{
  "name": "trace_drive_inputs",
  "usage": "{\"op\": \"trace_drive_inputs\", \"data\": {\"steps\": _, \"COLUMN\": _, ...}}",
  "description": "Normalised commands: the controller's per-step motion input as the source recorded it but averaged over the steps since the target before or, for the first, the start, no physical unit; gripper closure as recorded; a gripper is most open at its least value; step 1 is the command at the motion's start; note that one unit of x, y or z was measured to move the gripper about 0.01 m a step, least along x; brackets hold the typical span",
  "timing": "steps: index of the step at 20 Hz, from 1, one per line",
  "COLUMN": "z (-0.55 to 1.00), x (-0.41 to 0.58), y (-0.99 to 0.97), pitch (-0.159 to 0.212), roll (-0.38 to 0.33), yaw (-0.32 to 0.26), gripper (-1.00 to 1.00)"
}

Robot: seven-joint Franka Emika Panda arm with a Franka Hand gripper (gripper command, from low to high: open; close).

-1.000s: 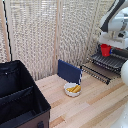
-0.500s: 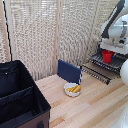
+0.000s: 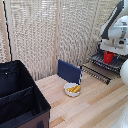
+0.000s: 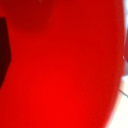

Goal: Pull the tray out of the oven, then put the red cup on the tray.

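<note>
Legible markings: none recorded. No text, label, brand, number or sign could be read in the exterior view; the wrist view showed only unmarked red.

My arm [image 3: 116,29] is built of white, smooth, rounded shells, fat and tube-like, with a glossy plastic look. Where one segment meets the next, a dark grey to black band shows at the joint; one such dark curve runs up along my upper link near the top corner on the exterior view's right. Lower down, a flat white block sits across my wrist with a darker underside beneath it. Another bulging white shell of mine [image 3: 123,70] swells into view at the edge on the exterior view's right. My claw is too small and blurred to make out.
</note>
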Motion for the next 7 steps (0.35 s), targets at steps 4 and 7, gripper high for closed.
{"op": "trace_drive_inputs", "data": {"steps": 4, "z": 0.94, "x": 0.195, "y": 0.0, "pitch": 0.001, "roll": 0.013, "yaw": -0.016, "gripper": -1.0}}
{"op": "trace_drive_inputs", "data": {"steps": 7, "z": 0.8, "x": 0.305, "y": 0.0, "pitch": 0.0, "roll": -0.003, "yaw": -0.036, "gripper": -1.0}}
